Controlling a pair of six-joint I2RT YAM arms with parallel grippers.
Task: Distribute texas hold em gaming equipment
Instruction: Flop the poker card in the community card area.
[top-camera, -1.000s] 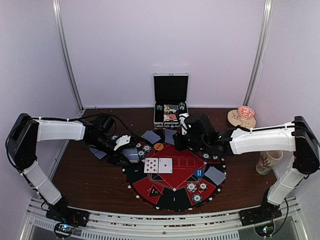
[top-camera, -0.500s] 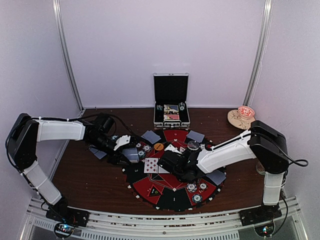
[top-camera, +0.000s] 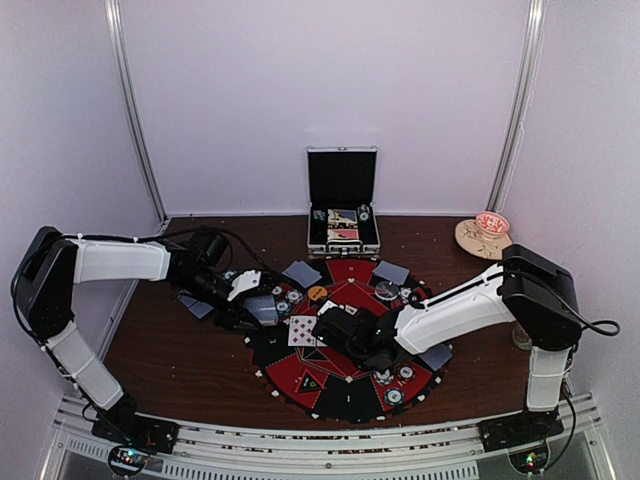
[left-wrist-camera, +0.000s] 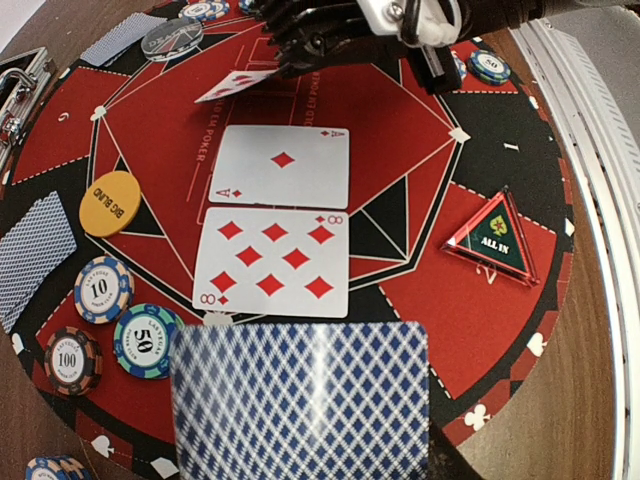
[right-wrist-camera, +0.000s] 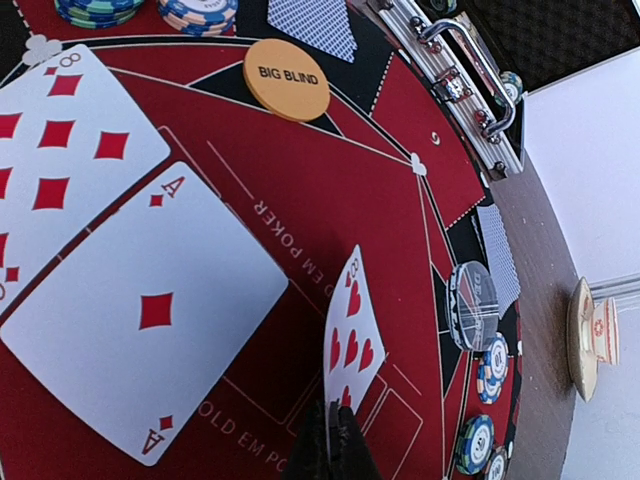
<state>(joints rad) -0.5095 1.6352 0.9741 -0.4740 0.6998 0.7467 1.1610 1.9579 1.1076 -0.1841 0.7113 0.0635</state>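
The right gripper (right-wrist-camera: 335, 440), jaws clenched on a hearts card (right-wrist-camera: 350, 335) — needed it flat beside the ace of diamonds (right-wrist-camera: 150, 310); the left gripper (top-camera: 255, 312) grasped a deck of blue-backed cards (left-wrist-camera: 300, 405).

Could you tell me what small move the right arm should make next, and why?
Probably lay the hearts card flat, face up, on the felt beside the ace, then open. The right gripper is shut on its edge, holding it tilted over the felt, while the eight and ace already lie face up side by side.
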